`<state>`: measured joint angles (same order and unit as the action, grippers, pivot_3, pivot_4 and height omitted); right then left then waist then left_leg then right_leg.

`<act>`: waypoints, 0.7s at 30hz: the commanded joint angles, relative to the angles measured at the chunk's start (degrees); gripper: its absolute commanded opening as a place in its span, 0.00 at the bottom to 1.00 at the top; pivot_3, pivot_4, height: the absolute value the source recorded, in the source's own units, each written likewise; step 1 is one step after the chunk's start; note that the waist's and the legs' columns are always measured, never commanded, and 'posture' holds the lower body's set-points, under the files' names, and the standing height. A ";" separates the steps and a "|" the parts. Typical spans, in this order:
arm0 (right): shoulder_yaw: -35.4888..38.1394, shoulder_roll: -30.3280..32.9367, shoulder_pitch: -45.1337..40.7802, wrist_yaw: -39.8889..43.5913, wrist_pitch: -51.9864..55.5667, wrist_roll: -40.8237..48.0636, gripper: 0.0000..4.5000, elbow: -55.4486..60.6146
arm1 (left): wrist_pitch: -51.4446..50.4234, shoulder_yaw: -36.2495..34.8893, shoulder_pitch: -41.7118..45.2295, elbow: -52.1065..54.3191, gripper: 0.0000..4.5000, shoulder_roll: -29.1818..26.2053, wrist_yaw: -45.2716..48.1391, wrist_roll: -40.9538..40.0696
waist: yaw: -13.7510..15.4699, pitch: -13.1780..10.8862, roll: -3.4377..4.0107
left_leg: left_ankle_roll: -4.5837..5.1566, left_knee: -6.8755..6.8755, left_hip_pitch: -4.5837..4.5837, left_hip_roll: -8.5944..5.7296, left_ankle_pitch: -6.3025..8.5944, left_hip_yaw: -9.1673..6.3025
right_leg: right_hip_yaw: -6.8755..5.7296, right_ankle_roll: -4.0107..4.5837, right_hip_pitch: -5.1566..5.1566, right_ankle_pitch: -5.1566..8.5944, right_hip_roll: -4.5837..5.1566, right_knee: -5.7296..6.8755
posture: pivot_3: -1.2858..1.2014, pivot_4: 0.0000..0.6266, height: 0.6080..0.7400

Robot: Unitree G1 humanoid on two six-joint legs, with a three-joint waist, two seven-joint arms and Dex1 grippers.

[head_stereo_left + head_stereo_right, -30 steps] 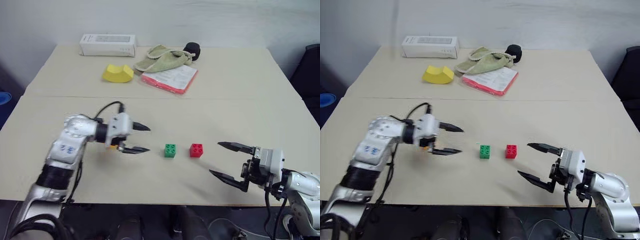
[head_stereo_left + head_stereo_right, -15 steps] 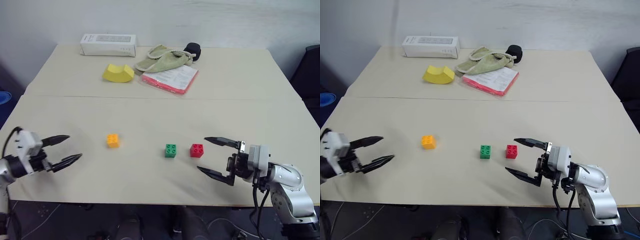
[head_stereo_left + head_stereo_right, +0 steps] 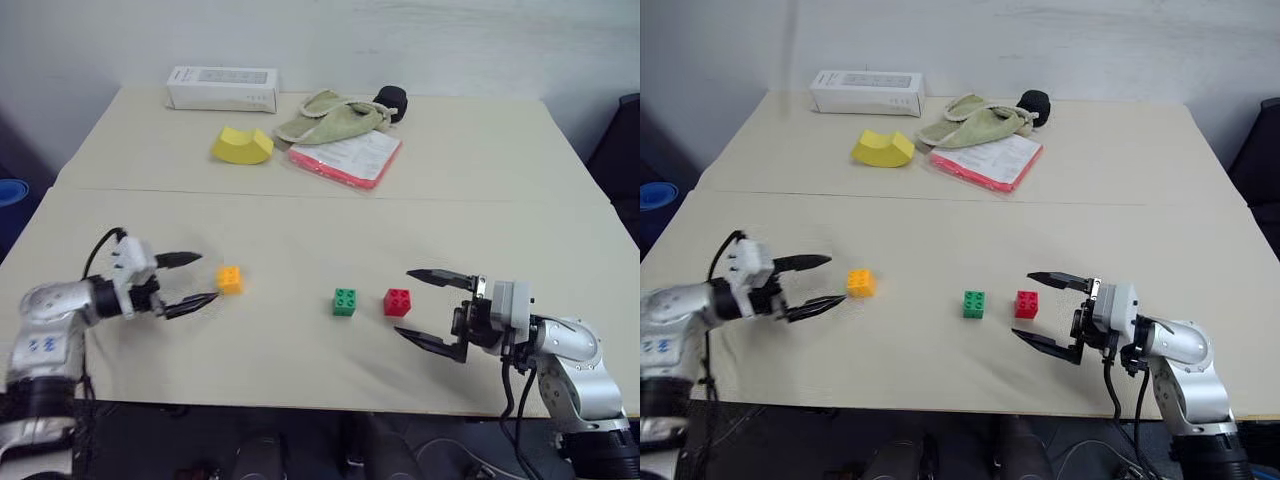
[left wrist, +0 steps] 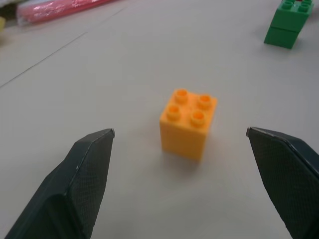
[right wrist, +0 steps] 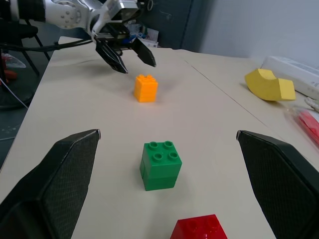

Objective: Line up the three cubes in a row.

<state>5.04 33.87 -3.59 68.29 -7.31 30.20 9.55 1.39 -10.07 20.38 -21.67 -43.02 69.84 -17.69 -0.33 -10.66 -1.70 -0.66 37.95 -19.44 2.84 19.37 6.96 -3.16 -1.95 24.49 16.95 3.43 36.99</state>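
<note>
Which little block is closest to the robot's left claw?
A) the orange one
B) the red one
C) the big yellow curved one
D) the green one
A: the orange cube sits on the table just in front of the open left gripper, while the green cube and red cube lie further off, nearer the right gripper.

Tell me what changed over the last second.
The left claw drew back from above the orange cube toward the robot's left; it now stands open just beside the cube. The right claw edged closer to the red cube, open as before. The green cube and red cube stayed put.
</note>
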 commanded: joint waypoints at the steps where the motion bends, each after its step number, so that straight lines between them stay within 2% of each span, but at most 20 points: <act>1: 1.59 0.48 1.09 -1.69 -0.52 -0.33 1.00 2.53 | 5.78 3.53 4.38 -8.54 0.99 0.62 2.18 3.63 | -0.49 0.00 0.00 | 0.00 0.00 0.01 0.01 0.00 0.06 | 0.05 -0.01 0.01 0.00 -0.03 0.01 | 0.52 0.24 1.00; 4: 2.13 0.39 2.57 -3.12 -0.64 -0.55 1.00 3.75 | 8.62 5.04 7.90 -14.09 0.99 1.19 4.81 4.18 | -1.07 0.00 -0.01 | -0.03 0.01 -0.02 0.05 -0.02 0.04 | 0.03 -0.01 0.05 0.00 -0.06 0.01 | 0.52 0.24 1.00; 9: 3.94 0.94 6.85 -5.07 -0.72 -0.75 1.00 6.65 | 12.48 7.43 12.79 -20.33 0.65 0.84 10.09 5.50 | -1.07 0.00 -0.01 | -0.05 0.03 -0.05 0.03 -0.05 -0.03 | -0.03 -0.01 0.04 0.00 -0.04 0.02 | 0.52 0.24 1.00; 13: 5.75 1.60 9.15 -5.87 -0.64 -0.73 1.00 7.86 | 12.65 8.35 15.35 -19.95 0.36 2.11 13.82 4.19 | -1.07 0.00 -0.02 | -0.04 0.04 -0.05 0.02 -0.05 -0.02 | -0.02 -0.01 0.03 0.00 -0.04 0.03 | 0.52 0.24 1.00; 14: 6.17 1.77 9.66 -6.09 -0.61 -0.72 1.00 8.12 | 12.63 9.16 15.88 -18.92 0.33 2.81 15.05 4.01 | -1.06 0.00 -0.02 | -0.04 0.04 -0.05 0.02 -0.05 -0.03 | -0.03 -0.01 0.03 0.00 -0.04 0.03 | 0.52 0.24 1.00; 17: 7.09 2.04 11.04 -6.99 -0.40 -0.69 1.00 9.13 | 13.16 13.46 16.96 -14.98 0.33 5.56 18.43 5.42 | -0.97 0.01 -0.02 | -0.03 0.08 -0.07 0.01 -0.05 -0.03 | -0.03 -0.02 0.02 -0.01 -0.03 0.03 | 0.52 0.24 1.00; 21: 7.07 2.06 12.26 -7.80 -0.24 -0.75 1.00 10.40 | 12.58 16.23 18.50 -13.13 0.33 9.62 16.85 6.01 | -0.35 0.00 -0.02 | -0.02 0.14 -0.12 -0.02 -0.05 -0.04 | -0.01 -0.07 0.02 -0.03 -0.04 0.02 | 0.52 0.24 1.00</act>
<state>10.67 35.39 8.23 60.99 -7.32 28.91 17.73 13.85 5.99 37.87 -36.50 -33.35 85.93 -11.86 -0.68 -10.66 -1.73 -0.68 38.10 -19.55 2.82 19.32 6.93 -3.15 -2.03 24.51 16.92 3.39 37.01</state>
